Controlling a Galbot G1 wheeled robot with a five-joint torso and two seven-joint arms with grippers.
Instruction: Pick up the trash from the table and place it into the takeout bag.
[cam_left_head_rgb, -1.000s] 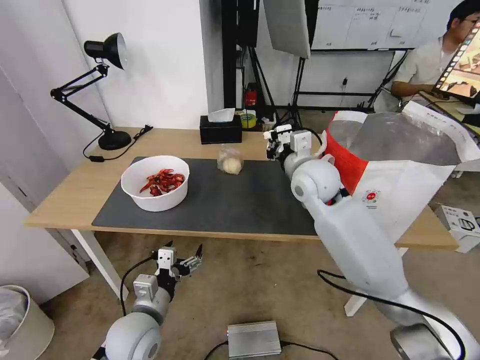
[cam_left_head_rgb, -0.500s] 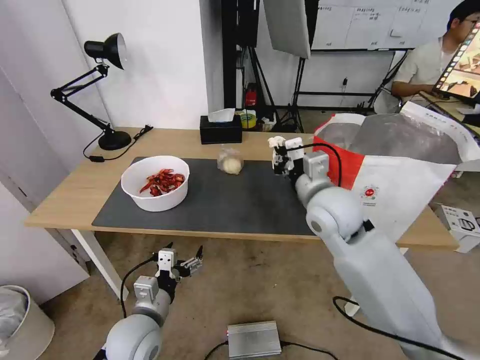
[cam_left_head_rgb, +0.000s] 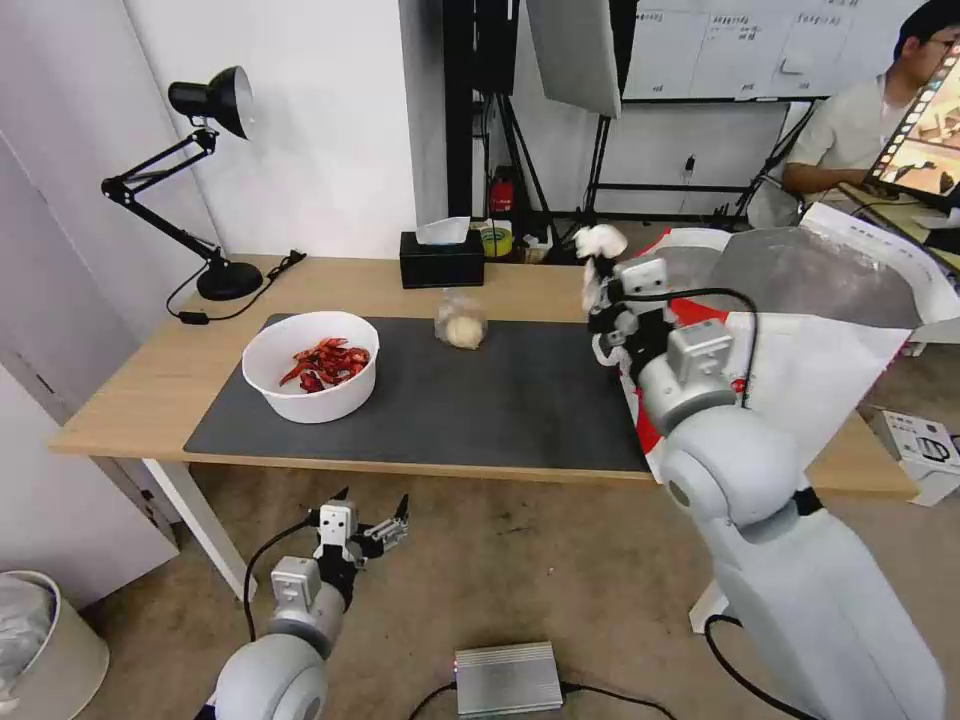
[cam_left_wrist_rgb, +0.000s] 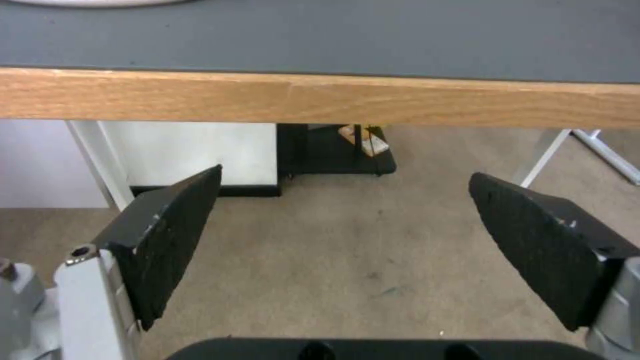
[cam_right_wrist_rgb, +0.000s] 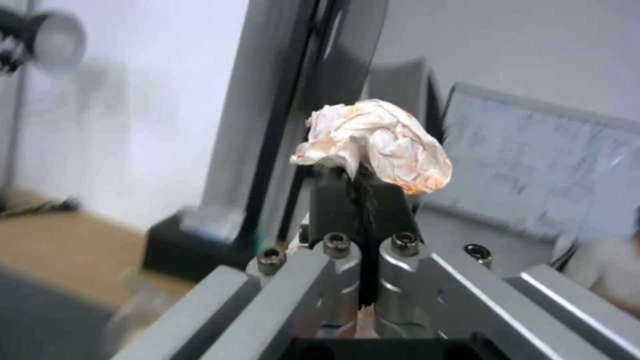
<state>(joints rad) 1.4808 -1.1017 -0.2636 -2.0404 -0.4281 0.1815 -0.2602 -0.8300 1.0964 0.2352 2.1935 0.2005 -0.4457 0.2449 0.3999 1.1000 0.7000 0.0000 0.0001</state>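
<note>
The right gripper (cam_left_head_rgb: 600, 262) is pinching the crumpled white tissue (cam_left_head_rgb: 601, 241) between its closed fingertips, with the wad bulging out above the pads; the right wrist view shows the tissue (cam_right_wrist_rgb: 373, 142) stained orange and the two black fingers (cam_right_wrist_rgb: 331, 200) pressed tight together under it. The arm is holding it raised off the table (cam_left_head_rgb: 140, 385), at about two o'clock in the head view, right beside the near rim of the takeout bag (cam_left_head_rgb: 800, 370), probably so the wad is clearing the rim before going in. The bag is standing on the table's right end with its silver-lined mouth gaping upward, which is leaving a wide target for a drop from above.

The left gripper (cam_left_head_rgb: 365, 520) is hanging below the table's front edge at about seven o'clock, its pads (cam_left_wrist_rgb: 170, 235) spread wide and holding nothing; it appears to be waiting out of the way.

On the dark grey mat (cam_left_head_rgb: 480, 400), the white round bowl of red shells (cam_left_head_rgb: 311, 365) is sitting at about ten o'clock and the clear bag around beige lump (cam_left_head_rgb: 461, 322) at about twelve, both yet to be collected. The black tissue box (cam_left_head_rgb: 441, 258) is standing behind the mat, and a desk lamp (cam_left_head_rgb: 200, 180) is occupying the far left corner.
</note>
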